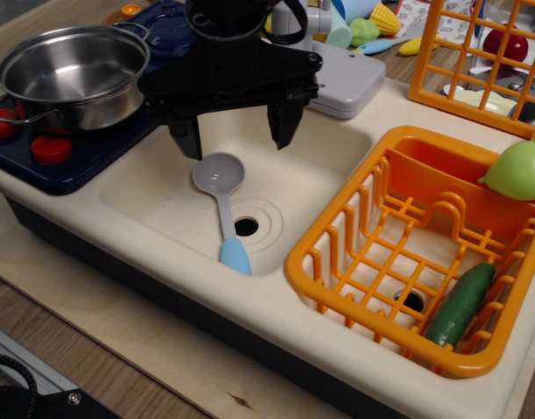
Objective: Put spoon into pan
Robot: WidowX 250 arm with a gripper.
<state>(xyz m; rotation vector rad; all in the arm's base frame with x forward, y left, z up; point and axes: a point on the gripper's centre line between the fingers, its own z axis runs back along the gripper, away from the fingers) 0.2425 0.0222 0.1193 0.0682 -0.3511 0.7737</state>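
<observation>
Wood-grain worktop [119, 336] fills the foreground, carrying a cream plastic toy sink unit whose basin [154, 196] serves as the scene's landmark. Lying in that basin, the spoon [223, 208] rests flat, its round pale-grey bowl toward the back, its thin grey stem crossing beside the dark drain hole [246, 227], and its light-blue rounded handle end toward the front wall. Directly above the spoon's bowl hangs the black gripper [235, 133], its fingers [185, 138] spread wide, holding nothing, one on either side of the bowl and not touching it. Left of the basin, on a navy toy stove [79, 157] with red knobs, stands the pan [72, 76], a round, mirror-bright steel pot with a rolled rim and wire loop handles, empty. Right of the basin sits an orange plastic lattice rack [337, 253] holding a dark green cucumber [460, 304], with a pale green fruit [518, 169] perched at its far edge. Risk from here appears to lie in the grasp: the spoon is smooth, thin and low against the basin floor, so the fingers, closing on the shallow domed bowl, could squeeze it out sideways or tip the handle up. A loose hold would likely let the long handle swing and drop during the lift. The pan's raised rim also seems a hazard, since a low carry could knock the spoon against it.
</observation>
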